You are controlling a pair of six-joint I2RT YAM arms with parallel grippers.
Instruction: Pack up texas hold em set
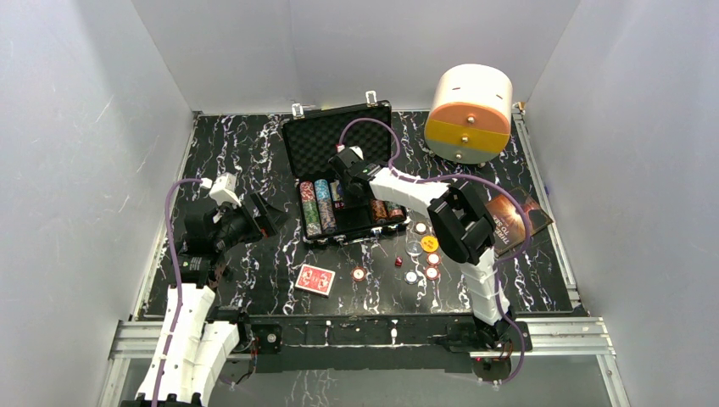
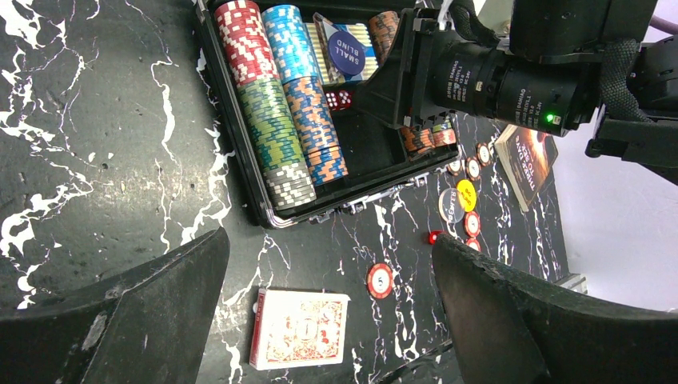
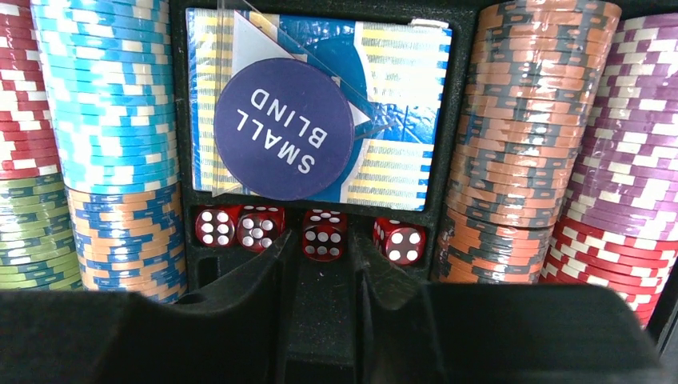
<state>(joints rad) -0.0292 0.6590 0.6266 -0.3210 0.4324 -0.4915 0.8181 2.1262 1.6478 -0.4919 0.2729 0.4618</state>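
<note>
The black briefcase (image 1: 332, 136) lies open at the table's middle back, with rows of striped poker chips (image 3: 112, 104) in its foam. My right gripper (image 3: 322, 237) reaches into the dice slot. Its jaws stand slightly apart around a red die (image 3: 322, 228) that rests among the other dice, with a thin gap on each side. A "SMALL BLIND" button (image 3: 284, 128) lies on a blue deck (image 3: 396, 160). My left gripper (image 2: 329, 240) hovers wide open above bare table, left of the briefcase. The yellow disc (image 1: 429, 243) and one red die (image 1: 398, 261) lie on the table.
Several loose chips (image 1: 432, 271) lie in front of the case, right of centre. A brown book (image 1: 517, 220) lies at the right, partly under my right arm. The white-and-orange drawer box (image 1: 470, 114) stands at the back right. White walls close in the table.
</note>
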